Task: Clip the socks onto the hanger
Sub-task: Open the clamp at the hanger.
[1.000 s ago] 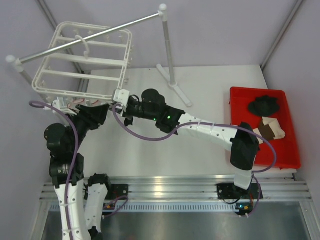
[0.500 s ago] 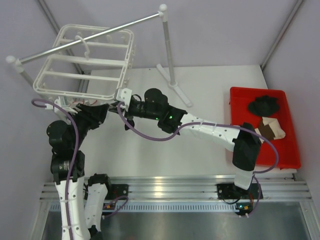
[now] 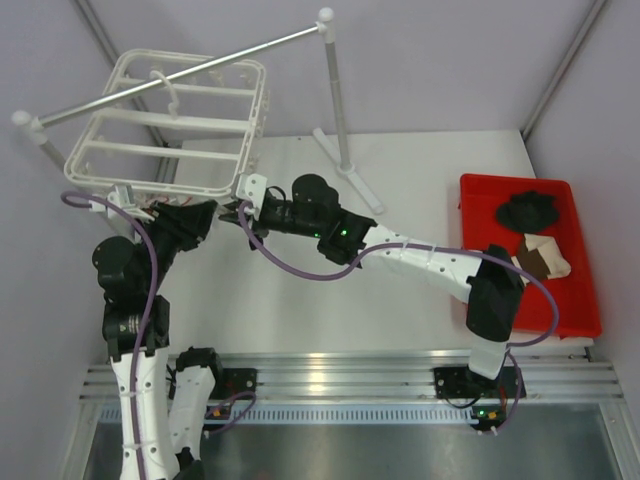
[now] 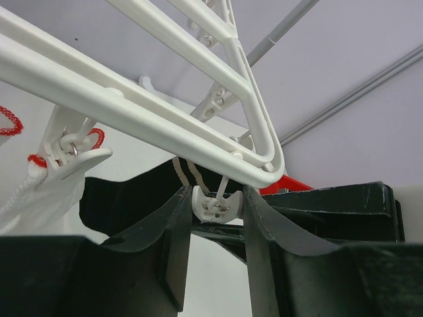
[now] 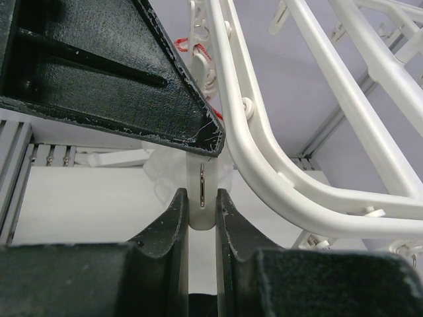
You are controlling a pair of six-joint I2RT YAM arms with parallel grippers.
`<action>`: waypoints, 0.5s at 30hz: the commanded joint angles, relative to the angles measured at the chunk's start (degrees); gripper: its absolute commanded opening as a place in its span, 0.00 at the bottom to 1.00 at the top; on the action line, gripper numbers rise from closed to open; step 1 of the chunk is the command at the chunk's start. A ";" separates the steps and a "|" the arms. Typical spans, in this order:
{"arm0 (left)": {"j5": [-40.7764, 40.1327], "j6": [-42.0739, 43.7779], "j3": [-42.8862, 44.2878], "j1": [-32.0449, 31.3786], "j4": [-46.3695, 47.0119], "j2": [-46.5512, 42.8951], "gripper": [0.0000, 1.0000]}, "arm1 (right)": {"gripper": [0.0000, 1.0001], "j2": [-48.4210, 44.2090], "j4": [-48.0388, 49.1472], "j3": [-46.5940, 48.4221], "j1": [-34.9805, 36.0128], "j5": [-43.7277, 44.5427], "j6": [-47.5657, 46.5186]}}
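Hanger (image 5: 258,148) clip (image 5: 201,212) sits pinched inside right claw (image 5: 201,195).

This looks like a robotics lab test cell. Plain pale walls (image 3: 450,60) stand behind the white table (image 3: 400,310), and two cabled robot arms (image 3: 420,262) are bolted to an aluminium rail (image 3: 350,372) along the table's near edge.

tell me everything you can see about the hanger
The hanger is a white plastic rectangular frame with crossbars. It is tilted and hangs by its hook from a grey rail at the back left. Small white clips dangle from its rim, some holding white fabric with red trim. At the near right corner, the left gripper pinches one clip and the right gripper squeezes the same one. A striped black sock lies just behind that corner.
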 commanded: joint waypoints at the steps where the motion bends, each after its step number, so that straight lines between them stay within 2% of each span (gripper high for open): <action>1: 0.16 -0.41 -0.47 0.06 5.21 0.98 0.38 | 0.00 -3.42 2.37 -0.12 0.12 -3.84 1.12; 4: 2.09 0.11 -0.39 0.06 5.12 1.59 0.44 | 0.00 -3.24 1.94 0.23 0.12 -3.93 1.12; 7: 2.53 0.55 -0.38 0.06 4.60 1.86 0.45 | 0.00 -3.15 1.93 0.41 0.12 -3.84 0.94; 12: 2.53 1.17 -0.39 0.06 4.07 1.95 0.37 | 0.00 -3.15 1.76 0.32 0.12 -3.66 0.94; 13: 2.36 1.34 -0.39 0.06 4.16 1.86 0.31 | 0.00 -3.15 1.67 0.32 0.12 -3.66 0.77; 15: 2.01 1.26 -0.39 0.06 4.16 1.86 0.25 | 0.00 -3.15 1.41 0.24 0.12 -3.66 0.51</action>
